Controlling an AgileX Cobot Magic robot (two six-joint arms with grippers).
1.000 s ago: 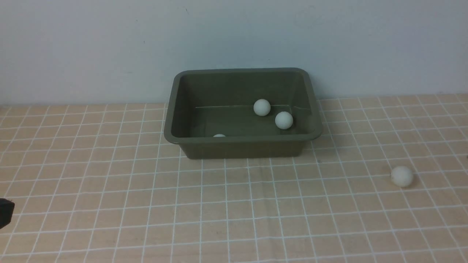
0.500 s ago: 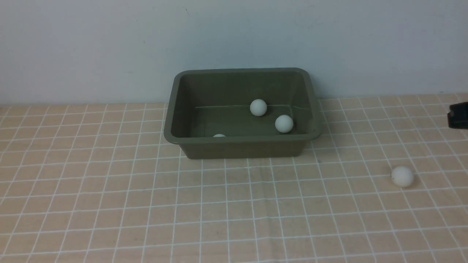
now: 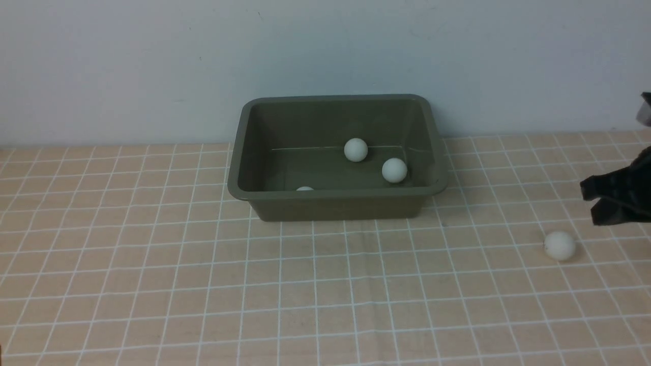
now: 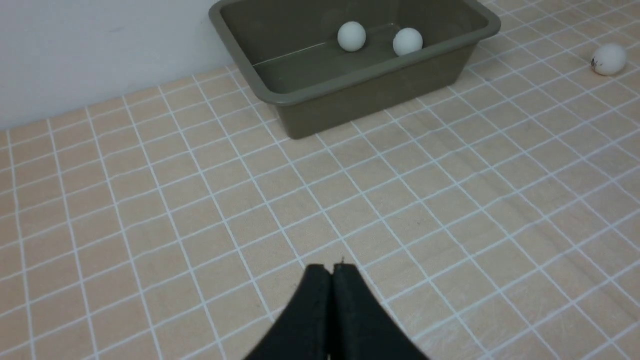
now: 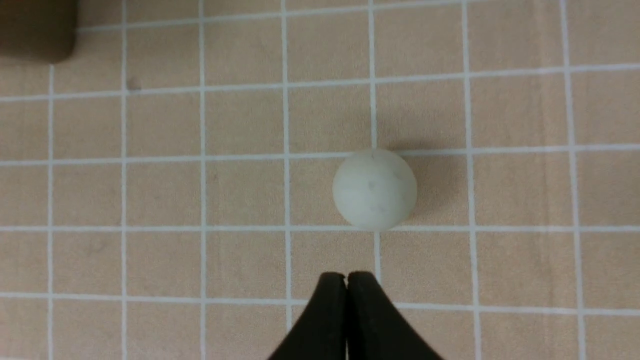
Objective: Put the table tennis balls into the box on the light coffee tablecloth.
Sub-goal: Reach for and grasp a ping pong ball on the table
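The dark olive box [image 3: 239,188] stands on the light coffee tablecloth [image 3: 152,264] against the back wall. Two table tennis balls [image 3: 355,150] [image 3: 394,170] lie on its floor, and the top of a third [image 3: 305,188] peeps over the near rim. Another ball [image 3: 559,245] lies on the cloth to the right of the box. My right gripper [image 3: 590,203] hangs above and to the right of this ball. Its wrist view shows it shut and empty [image 5: 346,276], a short gap from the ball [image 5: 374,189]. My left gripper [image 4: 331,270] is shut and empty, over the cloth well in front of the box [image 4: 280,95].
A pale wall rises directly behind the box. A corner of the box [image 5: 37,30] shows at the edge of the right wrist view. The left wrist view takes in two balls in the box [image 4: 351,36] [image 4: 407,41] and the loose ball [image 4: 608,58].
My right arm has come in from the right edge, down toward the loose ball. The left gripper has slipped out of the front view. One ball in the box rolled slightly left.
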